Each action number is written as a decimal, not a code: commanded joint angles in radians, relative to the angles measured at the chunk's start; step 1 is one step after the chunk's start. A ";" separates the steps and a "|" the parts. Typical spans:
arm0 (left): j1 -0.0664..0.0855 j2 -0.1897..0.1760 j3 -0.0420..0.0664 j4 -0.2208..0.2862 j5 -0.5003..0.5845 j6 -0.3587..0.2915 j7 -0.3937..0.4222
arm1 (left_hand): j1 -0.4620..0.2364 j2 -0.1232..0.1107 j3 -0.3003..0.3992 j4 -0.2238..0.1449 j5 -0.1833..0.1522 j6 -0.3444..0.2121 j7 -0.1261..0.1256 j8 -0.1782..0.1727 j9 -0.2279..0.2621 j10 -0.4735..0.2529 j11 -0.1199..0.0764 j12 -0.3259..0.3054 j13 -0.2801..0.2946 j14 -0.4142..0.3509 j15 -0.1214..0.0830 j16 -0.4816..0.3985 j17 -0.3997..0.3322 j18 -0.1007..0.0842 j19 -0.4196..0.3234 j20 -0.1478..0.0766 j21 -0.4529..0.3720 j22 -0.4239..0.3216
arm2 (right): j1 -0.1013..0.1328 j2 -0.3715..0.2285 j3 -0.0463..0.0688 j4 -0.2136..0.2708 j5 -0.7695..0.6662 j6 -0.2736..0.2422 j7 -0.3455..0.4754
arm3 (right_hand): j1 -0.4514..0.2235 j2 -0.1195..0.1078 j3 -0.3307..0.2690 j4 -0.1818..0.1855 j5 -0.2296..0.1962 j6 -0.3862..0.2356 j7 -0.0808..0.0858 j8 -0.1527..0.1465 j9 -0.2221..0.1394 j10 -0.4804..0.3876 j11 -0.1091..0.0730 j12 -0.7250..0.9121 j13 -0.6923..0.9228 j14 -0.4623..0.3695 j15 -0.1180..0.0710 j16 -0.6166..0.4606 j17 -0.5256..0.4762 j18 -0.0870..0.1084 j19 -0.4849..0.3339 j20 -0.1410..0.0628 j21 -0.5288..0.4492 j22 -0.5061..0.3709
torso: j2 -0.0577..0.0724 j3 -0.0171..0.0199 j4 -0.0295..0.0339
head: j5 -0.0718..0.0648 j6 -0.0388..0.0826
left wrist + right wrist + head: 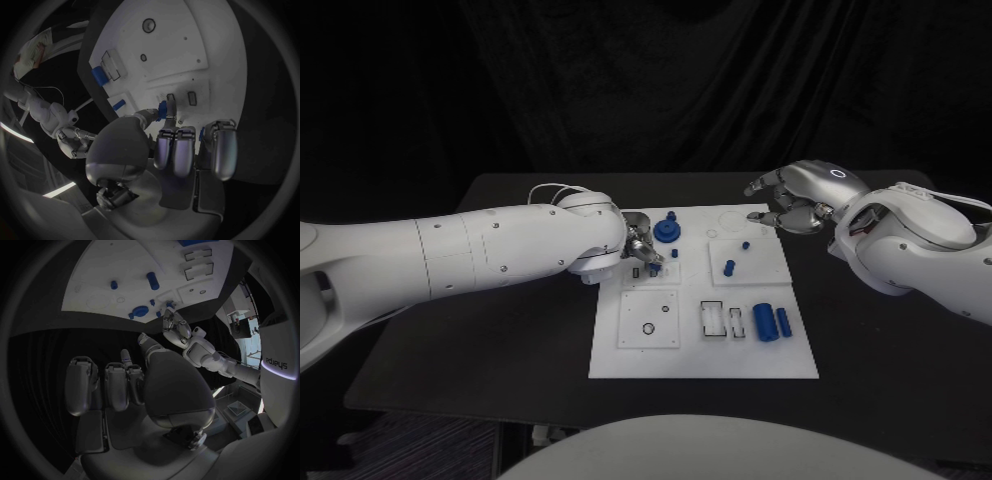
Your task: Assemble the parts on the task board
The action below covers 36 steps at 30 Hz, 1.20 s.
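At board's far-left corner: left hand (635,250) fingers (175,150) pinching small blue peg (162,109)
Right hand (798,195): curled, holding nothing
Risk: peg tilting, jamming at the hole

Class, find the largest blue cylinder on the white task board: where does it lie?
In the head view, the largest blue cylinder lies in the task board's near right part, between a slimmer blue piece and rectangular slots.

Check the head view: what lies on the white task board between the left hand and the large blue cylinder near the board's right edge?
Between the left hand and the large blue cylinder on the white task board lie two black-outlined rectangular slots; otherwise bare.
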 commanded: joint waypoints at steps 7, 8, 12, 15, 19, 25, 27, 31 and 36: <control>-0.010 -0.013 0.001 0.015 0.002 -0.056 -0.025 | -0.015 0.001 0.033 -0.017 -0.009 0.022 -0.010 -0.005 0.005 0.106 -0.008 0.003 0.263 0.102 -0.008 0.003 0.263 0.014 0.046 -0.009 -0.003 0.215 | -0.003 0.003 0.001 0.000 -0.001 0.014 -0.020 | 0.003 0.002 0.000 -0.003 0.006 0.007 0.001 -0.002 -0.002 -0.005 0.002 -0.008 0.112 0.063 0.009 -0.005 0.060 0.000 0.028 0.009 -0.003 0.201 | 0.000 -0.0002 0.0000 | 0.005 0.000; -0.011 -0.015 0.001 0.017 0.002 -0.059 -0.026 | -0.015 0.001 0.033 -0.017 -0.009 0.022 -0.010 -0.005 0.005 0.106 -0.008 0.003 0.263 0.102 -0.008 0.003 0.263 0.014 0.046 -0.009 -0.003 0.215 | -0.003 0.003 0.001 0.000 -0.001 0.015 -0.020 | 0.003 0.003 0.000 -0.003 0.006 0.008 0.001 -0.002 -0.002 -0.005 0.003 -0.008 0.112 0.063 0.009 -0.006 0.058 0.000 0.027 0.009 -0.004 0.201 | 0.000 -0.0001 -0.0002 | 0.006 0.000; -0.019 -0.024 0.001 0.022 0.002 -0.069 -0.030 | -0.015 0.002 0.035 -0.018 -0.008 0.022 -0.010 -0.006 0.005 0.106 -0.008 0.003 0.263 0.102 -0.008 0.003 0.263 0.014 0.045 -0.009 -0.004 0.215 | -0.003 0.001 0.001 0.001 -0.001 0.018 -0.023 | 0.003 0.003 0.000 -0.003 0.006 0.008 0.001 -0.002 -0.002 -0.005 0.003 -0.008 0.112 0.063 0.009 -0.006 0.058 0.000 0.027 0.009 -0.004 0.201 | 0.000 -0.0001 0.0005 | 0.007 0.000; -0.024 -0.028 0.001 0.026 0.002 -0.075 -0.032 | -0.016 0.002 0.036 -0.018 -0.008 0.022 -0.010 -0.006 0.006 0.106 -0.008 0.003 0.263 0.102 -0.009 0.003 0.263 0.015 0.045 -0.010 -0.007 0.214 | -0.004 -0.001 0.001 0.002 -0.001 0.021 -0.025 | 0.003 0.003 0.000 -0.003 0.006 0.008 0.001 -0.002 -0.002 -0.007 0.003 -0.010 0.110 0.063 0.009 -0.006 0.058 0.001 0.027 0.009 -0.004 0.201 | 0.000 -0.0001 0.0010 | 0.008 0.000; -0.032 -0.033 0.001 0.029 0.002 -0.086 -0.031 | -0.019 0.003 0.038 -0.017 -0.007 0.023 -0.010 -0.007 0.007 0.106 -0.008 0.003 0.263 0.102 -0.009 0.003 0.263 0.015 0.044 -0.010 -0.008 0.214 | -0.004 -0.002 0.001 0.003 -0.001 0.023 -0.026 | 0.003 0.003 0.000 -0.003 0.006 0.008 0.001 -0.002 -0.002 -0.007 0.003 -0.010 0.110 0.063 0.009 -0.006 0.058 0.001 0.027 0.009 -0.004 0.201 | 0.001 -0.0003 0.0000 | 0.011 0.000; -0.040 -0.036 0.001 0.032 0.002 -0.096 -0.026 | -0.020 0.003 0.039 -0.017 -0.007 0.023 -0.010 -0.007 0.007 0.106 -0.008 0.003 0.263 0.102 -0.009 0.003 0.263 0.016 0.044 -0.010 -0.010 0.213 | -0.004 -0.002 0.001 0.004 -0.001 0.026 -0.026 | 0.002 0.003 0.000 -0.002 0.006 0.009 0.001 -0.002 -0.002 -0.009 0.003 -0.012 0.108 0.062 0.010 -0.008 0.056 0.001 0.026 0.009 -0.007 0.200 | 0.001 -0.0003 0.0009 | 0.014 0.000; -0.042 -0.036 0.001 0.033 0.002 -0.097 -0.024 | -0.020 0.003 0.039 -0.017 -0.007 0.023 -0.010 -0.007 0.007 0.106 -0.008 0.003 0.263 0.102 -0.009 0.003 0.263 0.016 0.044 -0.010 -0.010 0.213 | -0.004 -0.003 0.001 0.005 -0.001 0.027 -0.026 | 0.002 0.003 0.000 -0.002 0.006 0.009 0.001 -0.002 -0.002 -0.009 0.003 -0.012 0.108 0.062 0.010 -0.008 0.056 0.001 0.026 0.009 -0.007 0.200 | 0.001 -0.0007 0.0008 | 0.015 0.000; -0.045 -0.036 0.001 0.034 0.002 -0.096 -0.014 | -0.021 0.003 0.040 -0.017 -0.007 0.024 -0.010 -0.007 0.008 0.106 -0.008 0.003 0.263 0.102 -0.009 0.003 0.263 0.016 0.043 -0.010 -0.013 0.213 | -0.004 -0.003 0.001 0.004 0.001 0.029 -0.027 | 0.002 0.004 0.000 -0.002 0.005 0.011 0.001 -0.001 -0.002 -0.010 0.004 -0.013 0.107 0.062 0.010 -0.009 0.053 0.001 0.026 0.009 -0.008 0.199 | 0.001 -0.0006 0.0007 | 0.016 0.000; -0.051 -0.032 0.001 0.032 0.002 -0.095 -0.004 | -0.024 0.004 0.042 -0.016 -0.006 0.023 -0.010 -0.008 0.008 0.106 -0.008 0.003 0.263 0.102 -0.009 0.003 0.263 0.016 0.042 -0.010 -0.015 0.212 | -0.004 -0.003 0.001 0.004 0.011 0.030 -0.026 | 0.002 0.005 0.000 -0.002 0.006 0.014 0.002 -0.001 -0.003 -0.011 0.005 -0.014 0.105 0.061 0.011 -0.012 0.050 0.002 0.025 0.010 -0.011 0.198 | 0.000 -0.0004 -0.0002 | 0.017 0.000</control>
